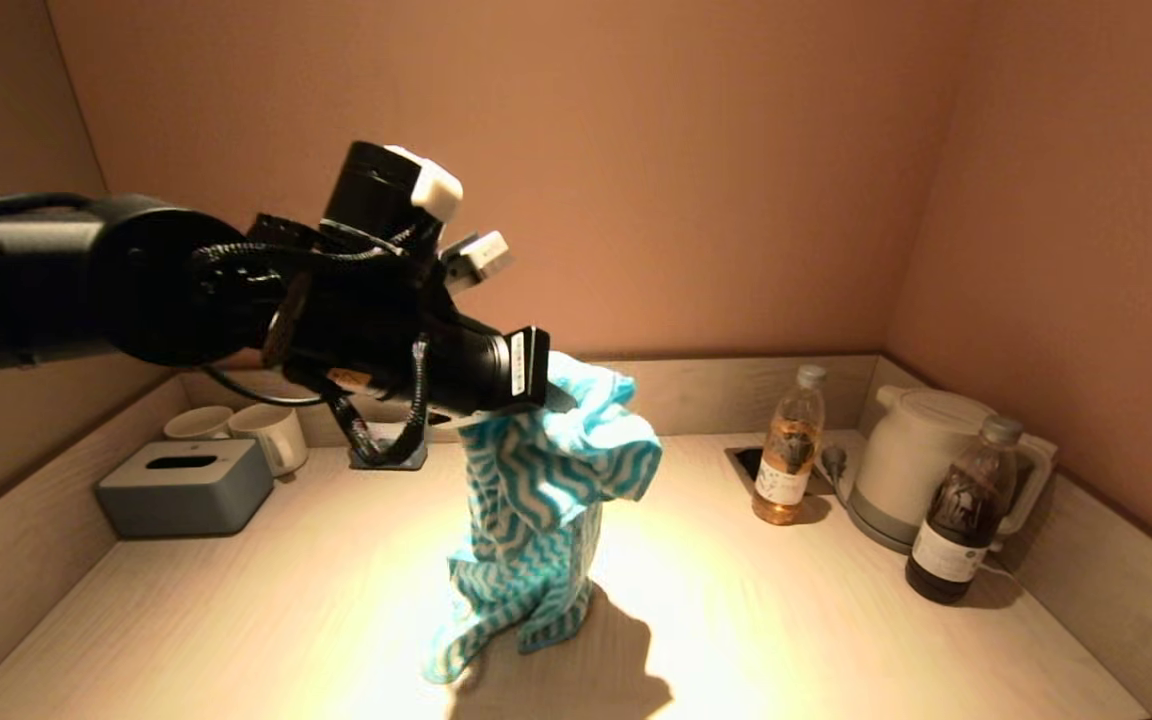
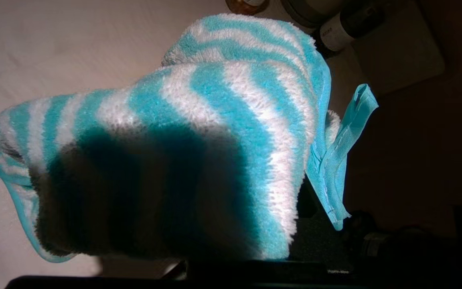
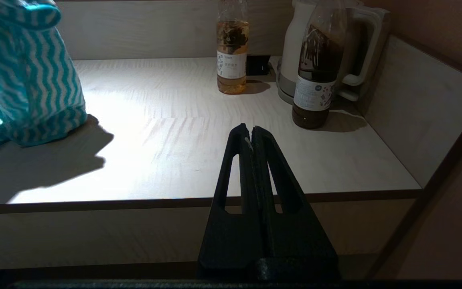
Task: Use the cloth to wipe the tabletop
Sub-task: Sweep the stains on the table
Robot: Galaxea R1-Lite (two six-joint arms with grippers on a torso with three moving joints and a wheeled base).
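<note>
At the far left of the tabletop (image 1: 836, 610) sits a gray tissue box (image 1: 186, 487). Just behind it stand two white cups (image 1: 236, 428), close to the back wall.

In the middle is the cloth (image 1: 546, 500). It is fluffy, with wavy blue and white stripes and a plain blue edge. It hangs down in a tall, bunched shape. Its top is lifted up high, and its bottom end rests crumpled on the tabletop, near the front edge. A dark shadow lies on the wood beside it.

The left gripper (image 1: 546, 385) is up in the air above the middle of the tabletop, at the end of the big black arm that comes in from the left. It is pinched tight on the top of the cloth. The cloth covers its fingers, so they are hidden.

To the right stands a bottle of light tea (image 1: 788, 460). Farther right is a white kettle (image 1: 921, 465), near the far right corner. A bottle of dark drink (image 1: 961, 512) stands just in front of the kettle.

The right gripper (image 3: 251, 138) waits low at the near edge of the tabletop, on the right side. Its two fingers are pressed together and hold nothing.
</note>
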